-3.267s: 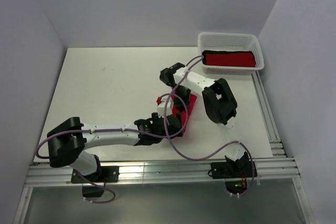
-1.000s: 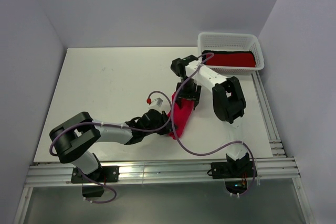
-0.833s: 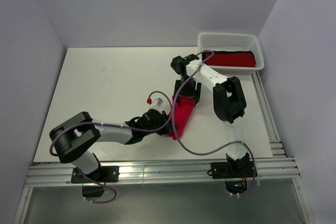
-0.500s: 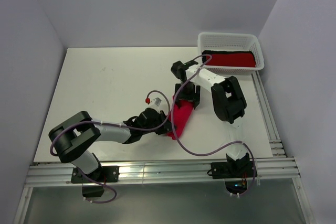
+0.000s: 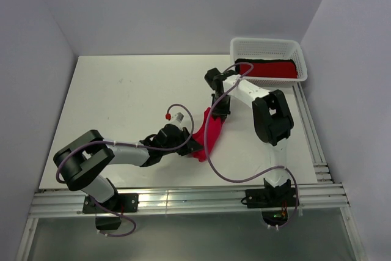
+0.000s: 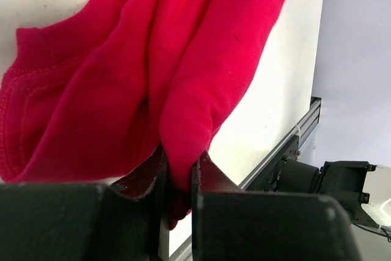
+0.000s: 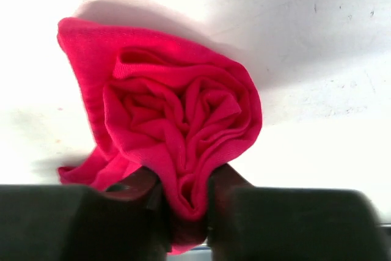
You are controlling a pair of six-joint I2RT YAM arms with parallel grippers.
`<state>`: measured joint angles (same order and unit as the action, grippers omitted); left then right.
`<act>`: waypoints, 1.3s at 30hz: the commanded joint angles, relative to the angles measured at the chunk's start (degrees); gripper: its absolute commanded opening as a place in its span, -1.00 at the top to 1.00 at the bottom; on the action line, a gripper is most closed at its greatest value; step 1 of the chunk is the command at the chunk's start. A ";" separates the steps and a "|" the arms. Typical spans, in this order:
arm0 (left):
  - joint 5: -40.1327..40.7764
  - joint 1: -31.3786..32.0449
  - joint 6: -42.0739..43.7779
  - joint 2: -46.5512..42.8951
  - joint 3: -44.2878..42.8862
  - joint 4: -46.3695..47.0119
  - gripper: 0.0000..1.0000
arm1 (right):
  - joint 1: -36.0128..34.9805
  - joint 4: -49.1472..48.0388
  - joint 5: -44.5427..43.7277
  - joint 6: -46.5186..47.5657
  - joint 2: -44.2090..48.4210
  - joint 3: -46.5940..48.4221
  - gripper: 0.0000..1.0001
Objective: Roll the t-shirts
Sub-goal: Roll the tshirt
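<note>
Compared with a second ago, the pink t-shirt [image 5: 206, 134] is still a narrow, bunched strip, and the right tool [image 5: 218, 112] is being carried further from the arm bases. The shirt is being held near the middle of the bench [image 5: 122, 102], stretched between both tools. Its coiled end is being clenched by the right tool, while a fold at the other end is being pinched by the left tool [image 5: 193, 146]. A red roll [image 5: 269, 69] is already lying in the basket [image 5: 269, 46]. For a tidy roll, the strip is probably best kept taut and level, with neither pinch being eased until the coil is lying on the bench.
</note>
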<state>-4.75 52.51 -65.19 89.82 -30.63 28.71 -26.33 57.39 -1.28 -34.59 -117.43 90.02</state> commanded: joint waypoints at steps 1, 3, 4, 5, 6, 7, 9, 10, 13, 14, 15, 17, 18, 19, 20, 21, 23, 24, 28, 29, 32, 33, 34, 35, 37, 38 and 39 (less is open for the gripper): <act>-2.28 0.14 1.47 0.61 1.01 -4.37 0.99 | 1.54 0.96 -5.84 0.14 -1.66 5.77 0.66; -2.72 0.14 1.47 1.93 1.01 -4.19 0.99 | 1.63 4.04 -6.54 -0.48 -4.11 8.41 1.00; -2.80 0.14 1.47 2.46 0.93 -4.01 0.99 | 1.54 7.10 -6.63 -0.74 -5.00 10.42 1.00; -2.89 0.14 1.38 3.42 1.01 -3.66 0.99 | 1.63 8.43 -7.07 -1.18 -5.79 11.22 1.00; -3.15 0.14 1.29 3.95 0.93 -3.49 0.99 | 1.63 10.53 -7.07 -1.44 -6.93 11.84 1.00; -3.24 0.14 1.38 4.48 0.84 -3.40 0.99 | 1.72 11.25 -7.59 -1.71 -7.37 12.54 1.00; -3.33 0.14 1.38 5.98 0.75 -3.66 0.99 | 2.07 13.18 -7.69 -2.94 -8.34 13.07 1.00; -3.33 0.14 1.29 6.68 0.84 -3.57 0.99 | 2.33 13.97 -7.60 -3.20 -8.78 13.43 1.00; -3.51 0.05 0.68 7.65 1.54 -3.13 0.99 | 3.47 17.92 -9.43 -4.69 -11.15 16.84 1.00; -3.59 0.05 0.42 7.74 1.71 -2.78 0.99 | 3.91 19.50 -10.23 -6.00 -11.94 18.25 1.00; -3.60 -0.04 -0.11 7.91 2.06 -2.26 0.99 | 3.91 22.48 -10.84 -6.36 -13.69 20.79 1.00; -4.64 -0.57 -1.08 8.44 3.03 -1.73 0.99 | 3.91 25.48 -12.77 -7.50 -15.63 23.18 1.00; -5.43 -0.92 -1.17 8.70 3.38 -0.86 0.99 | 4.00 25.50 -11.65 -7.42 -15.38 21.88 1.00; -5.88 -1.44 -1.17 9.05 3.30 -0.93 0.99 | 4.26 25.50 -10.42 -7.95 -14.94 20.65 1.00; -6.40 -1.53 -0.73 9.14 3.04 -1.46 0.99 | 4.61 25.41 -9.45 -9.60 -13.46 19.24 1.00; -6.76 -1.62 -0.47 9.23 2.25 -2.51 0.99 | 4.97 25.41 -9.53 -10.32 -12.83 17.14 1.00; -7.72 -1.71 0.15 9.50 1.46 -3.39 0.99 | 5.06 25.41 -9.44 -11.46 -11.43 15.28 1.00; -7.90 -1.71 0.24 9.41 0.93 -3.66 0.99 | 5.06 25.41 -9.53 -11.73 -11.25 13.80 1.00; -9.92 -1.89 1.38 11.42 -1.70 -7.16 0.99 | 5.75 25.41 -9.71 -13.40 -11.42 9.83 1.00; -10.45 -1.80 1.73 12.04 -2.32 -7.87 0.99 | 6.02 25.41 -9.19 -13.23 -12.03 9.04 1.00; -12.73 -1.80 2.52 13.98 -4.08 -9.45 0.99 | 6.20 25.41 -8.74 -13.66 -12.48 5.62 1.00; -13.43 -1.89 2.52 14.15 -4.08 -9.64 0.99 | 6.20 24.89 -8.57 -13.84 -12.30 3.26 1.00; -13.53 -1.89 2.78 13.63 -3.91 -10.07 0.99 | 6.29 24.88 -8.57 -14.36 -11.95 2.02 1.00; -13.44 -1.89 3.22 13.19 -3.56 -10.69 0.99 | 6.37 24.45 -8.30 -14.80 -10.82 0.70 1.00; -13.88 -1.89 3.66 12.14 -3.47 -12.52 0.99 | 6.37 23.30 -7.78 -15.76 -9.49 -3.17 1.00; -13.53 -1.80 4.71 11.96 -3.73 -14.97 0.99 | 6.46 22.78 -7.43 -15.95 -8.27 -4.49 1.00; -13.96 -1.89 5.07 12.04 -4.52 -16.04 0.99 | 6.55 22.16 -7.25 -16.30 -7.91 -6.41 1.00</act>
<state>-18.76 50.26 -65.10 100.20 -36.60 29.82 -20.03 80.18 -5.10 -48.47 -124.20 89.67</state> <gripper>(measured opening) 0.144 0.245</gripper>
